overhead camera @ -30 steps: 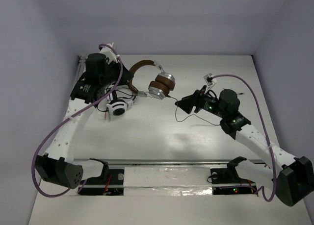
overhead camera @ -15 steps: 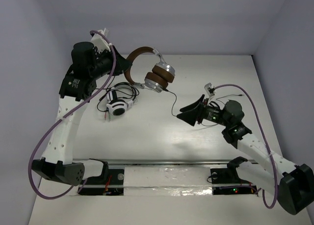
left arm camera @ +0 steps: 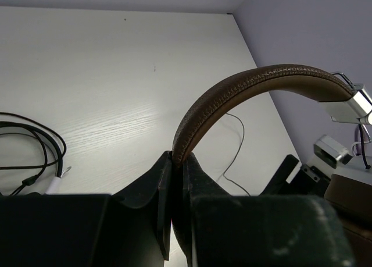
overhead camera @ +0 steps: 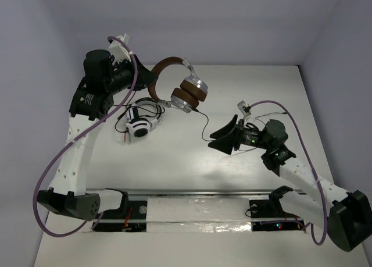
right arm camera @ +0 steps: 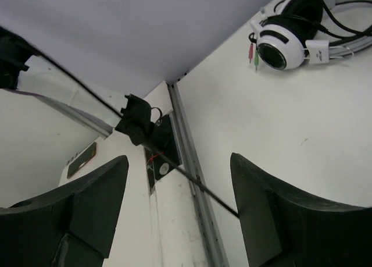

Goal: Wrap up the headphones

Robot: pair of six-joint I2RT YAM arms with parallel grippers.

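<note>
The headphones (overhead camera: pixel 187 93), with brown headband, brown pads and silver cups, hang in the air over the far left of the table. My left gripper (overhead camera: pixel 149 81) is shut on the headband (left arm camera: pixel 256 84), which rises from between its closed jaws in the left wrist view (left arm camera: pixel 177 160). The thin dark cable (overhead camera: pixel 204 123) drops from the cups and runs to my right gripper (overhead camera: pixel 221 136). That gripper is open, and in the right wrist view the cable (right arm camera: pixel 195 182) crosses the gap between its fingers (right arm camera: pixel 180 159).
A white and black headset (overhead camera: pixel 140 127) with its own black looped wire lies on the table under the left arm; it also shows in the right wrist view (right arm camera: pixel 288 43). A metal rail (overhead camera: pixel 197 192) runs along the near edge. Grey walls close in the far side.
My left gripper has raised the hanging headphones a little higher. My right gripper has moved slightly nearer along the cable, its jaws still wide apart.
</note>
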